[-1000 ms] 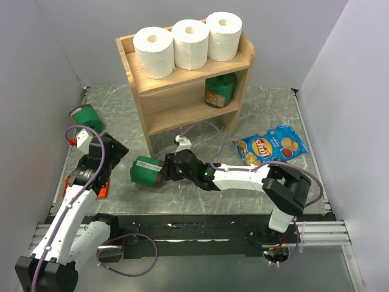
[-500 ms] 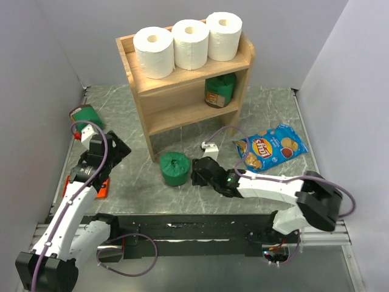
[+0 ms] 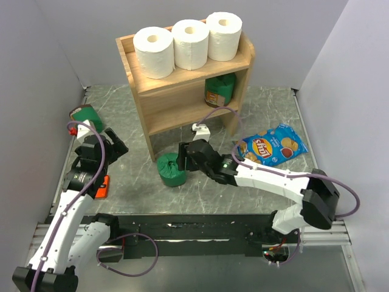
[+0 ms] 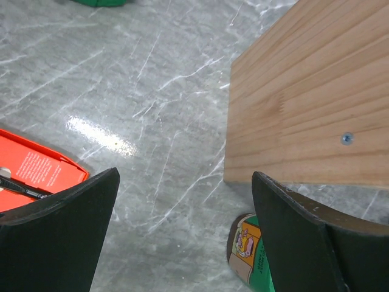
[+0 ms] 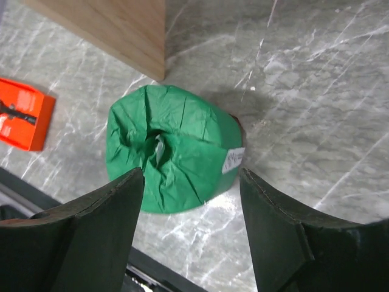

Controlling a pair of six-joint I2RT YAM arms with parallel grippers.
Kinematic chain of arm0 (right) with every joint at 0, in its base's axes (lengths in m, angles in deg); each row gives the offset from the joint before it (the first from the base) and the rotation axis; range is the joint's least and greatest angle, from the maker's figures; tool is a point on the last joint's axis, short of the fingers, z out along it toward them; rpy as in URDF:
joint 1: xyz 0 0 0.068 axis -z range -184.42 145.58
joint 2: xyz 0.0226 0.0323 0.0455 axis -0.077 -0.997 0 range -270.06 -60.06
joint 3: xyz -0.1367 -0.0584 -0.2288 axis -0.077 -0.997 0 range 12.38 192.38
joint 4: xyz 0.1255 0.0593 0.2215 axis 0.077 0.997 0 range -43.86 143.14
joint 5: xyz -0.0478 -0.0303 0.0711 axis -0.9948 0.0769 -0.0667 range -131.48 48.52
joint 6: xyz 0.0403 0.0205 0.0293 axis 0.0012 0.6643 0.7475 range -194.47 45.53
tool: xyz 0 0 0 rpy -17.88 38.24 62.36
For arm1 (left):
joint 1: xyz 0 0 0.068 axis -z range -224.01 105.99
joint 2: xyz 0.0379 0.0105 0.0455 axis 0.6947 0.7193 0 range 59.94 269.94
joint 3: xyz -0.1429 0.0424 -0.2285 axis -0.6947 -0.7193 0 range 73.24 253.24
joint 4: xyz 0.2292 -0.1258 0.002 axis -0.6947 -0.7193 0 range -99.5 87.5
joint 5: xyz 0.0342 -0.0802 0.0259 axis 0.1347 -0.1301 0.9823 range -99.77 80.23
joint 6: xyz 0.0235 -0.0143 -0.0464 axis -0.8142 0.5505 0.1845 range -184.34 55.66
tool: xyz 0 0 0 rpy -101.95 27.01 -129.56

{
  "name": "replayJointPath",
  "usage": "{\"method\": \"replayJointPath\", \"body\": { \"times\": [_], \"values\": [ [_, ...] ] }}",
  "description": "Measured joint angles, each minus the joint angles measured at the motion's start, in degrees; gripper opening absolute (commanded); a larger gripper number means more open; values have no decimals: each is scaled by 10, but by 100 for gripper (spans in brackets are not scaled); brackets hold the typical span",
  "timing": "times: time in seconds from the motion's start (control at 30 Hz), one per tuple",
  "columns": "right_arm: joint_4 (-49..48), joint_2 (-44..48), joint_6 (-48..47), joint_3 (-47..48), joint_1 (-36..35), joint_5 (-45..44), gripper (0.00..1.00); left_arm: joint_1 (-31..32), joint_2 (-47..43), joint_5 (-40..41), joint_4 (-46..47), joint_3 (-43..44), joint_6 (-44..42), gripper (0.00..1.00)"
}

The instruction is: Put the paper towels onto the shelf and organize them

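Three paper towels stand on end in a row on the top tier of the shelf (image 3: 194, 76), touching one another: one (image 3: 153, 52) farthest to the left gripper's side, one (image 3: 191, 44) in the middle, and one (image 3: 223, 35) at the other end. All three sit well above and beyond both grippers, with their core holes facing up.

The right gripper (image 5: 191, 176) hangs with its jaws parted and holds nothing. In its wrist view a green package (image 5: 170, 146) stands on end straight ahead of the gap between the fingers, crumpled top facing the camera, with neither finger visibly touching it. A wooden leg of the shelf lies just past that package, toward the left finger. One chips bag (image 3: 270, 146) lies on the table (image 3: 273, 109), back along the right arm and well apart from the gripper.

There are three green packages in all. The second (image 3: 220, 90) sits on the lower tier, beyond and above the right gripper. The third (image 3: 87, 115) lies beyond the left gripper, close to the side wall.

The left gripper (image 4: 185, 182) is spread wide with nothing between its fingers. The shelf's side panel is ahead of its right finger, and one orange pack (image 4: 36, 173) lies by its left finger
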Motion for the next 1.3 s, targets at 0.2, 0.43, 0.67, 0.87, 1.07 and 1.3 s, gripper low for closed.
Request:
{"method": "replayJointPath", "body": {
  "times": [0.2,0.43,0.67,0.87,1.07,1.3],
  "values": [
    [33,-80,22,57,3,-3,72,0,-25,0,1,-3,-5,96],
    [47,-136,37,73,3,-13,67,0,-38,0,5,-6,-5,96],
    [42,-157,48,79,3,-5,57,0,-40,0,8,-6,-5,96],
    [43,-157,50,82,3,-1,41,0,-40,0,8,-6,-5,96],
    [55,-162,47,92,3,-1,33,0,-40,0,8,-6,-5,96],
    [87,-133,43,96,4,-9,32,0,-45,-2,9,-9,-5,96]
  ]
}}
